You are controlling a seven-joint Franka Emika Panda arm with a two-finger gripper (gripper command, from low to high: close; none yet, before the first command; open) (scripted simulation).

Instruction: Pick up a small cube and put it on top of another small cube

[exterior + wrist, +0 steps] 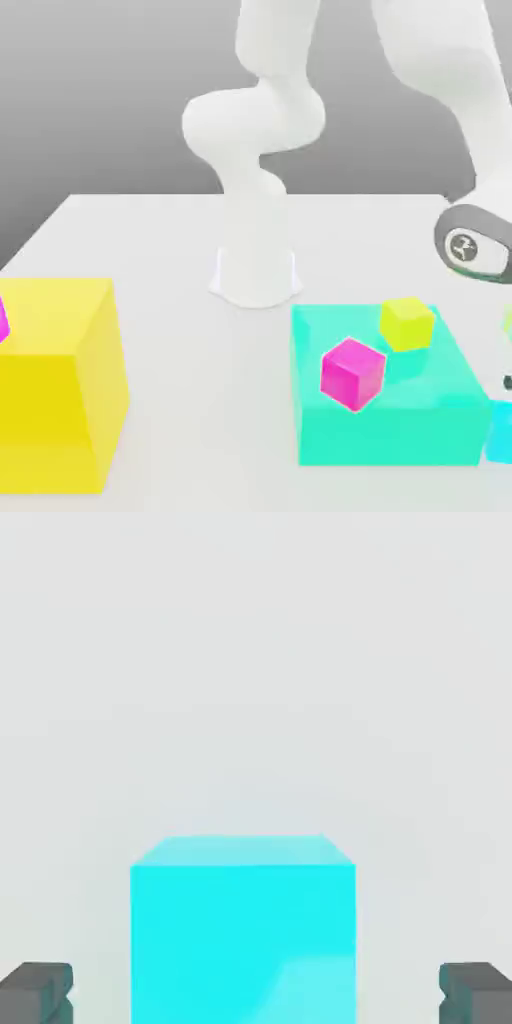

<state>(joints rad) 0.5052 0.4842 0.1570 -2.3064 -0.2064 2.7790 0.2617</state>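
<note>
A small cyan cube point(243, 932) rests on the white table and sits between my two dark fingertips point(35, 992), which stand wide apart on either side of it without touching it. My gripper point(256, 1002) is open around the cube. At the right edge of the exterior view the same cyan cube point(500, 432) shows partly, below my wrist point(470, 245). A small magenta cube point(352, 372) and a small yellow-green cube point(407, 323) lie on a large flat cyan block point(400, 440).
A large yellow block point(60, 385) stands at the exterior view's left, with a bit of magenta point(3, 320) at its edge. The arm's white base point(255, 270) rises at the table's middle back. Bare white table point(200, 400) lies between the two big blocks.
</note>
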